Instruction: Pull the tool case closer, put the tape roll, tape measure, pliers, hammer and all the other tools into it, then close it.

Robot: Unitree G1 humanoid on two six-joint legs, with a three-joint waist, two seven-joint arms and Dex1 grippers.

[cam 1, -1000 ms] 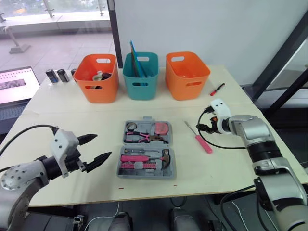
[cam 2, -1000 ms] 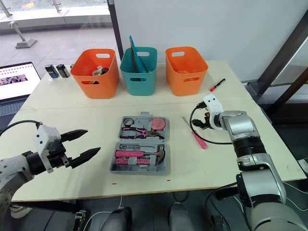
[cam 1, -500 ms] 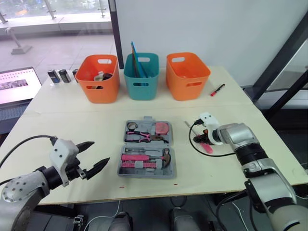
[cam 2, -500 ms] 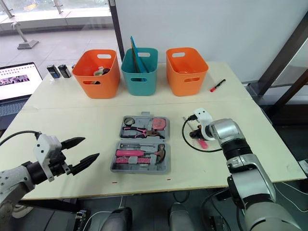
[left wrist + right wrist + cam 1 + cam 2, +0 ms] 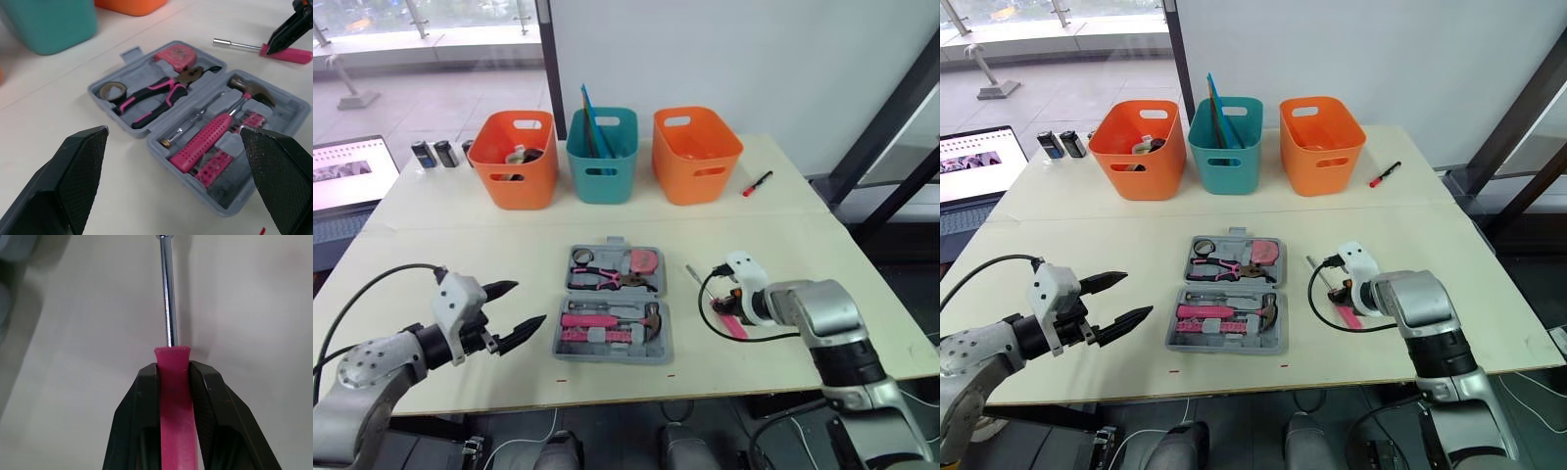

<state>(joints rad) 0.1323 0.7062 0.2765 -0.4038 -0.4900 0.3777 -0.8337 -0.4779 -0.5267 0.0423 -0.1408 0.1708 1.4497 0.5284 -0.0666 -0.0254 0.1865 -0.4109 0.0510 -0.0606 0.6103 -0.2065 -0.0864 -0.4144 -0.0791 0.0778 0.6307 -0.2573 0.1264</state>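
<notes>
The grey tool case (image 5: 612,338) lies open in the middle of the table. It holds a tape roll (image 5: 580,258), pliers (image 5: 602,278), a pink tape measure (image 5: 643,260), a pink-handled hammer (image 5: 607,321) and bits. To the right of the case a pink-handled screwdriver (image 5: 722,311) lies on the table. My right gripper (image 5: 172,366) is shut on its handle (image 5: 175,396), and the steel shaft (image 5: 167,298) sticks out ahead. My left gripper (image 5: 514,311) hovers open, left of the case, with nothing between its fingers (image 5: 80,161).
Along the back stand an orange basket (image 5: 511,157), a teal basket (image 5: 602,155) and another orange basket (image 5: 693,153). A red marker (image 5: 756,182) lies at the back right. A laptop (image 5: 347,174) and small black items (image 5: 431,154) sit at the far left.
My right gripper came down toward me onto the screwdriver and shut on its pink handle. The left gripper drifted slightly toward the case and stayed open.
</notes>
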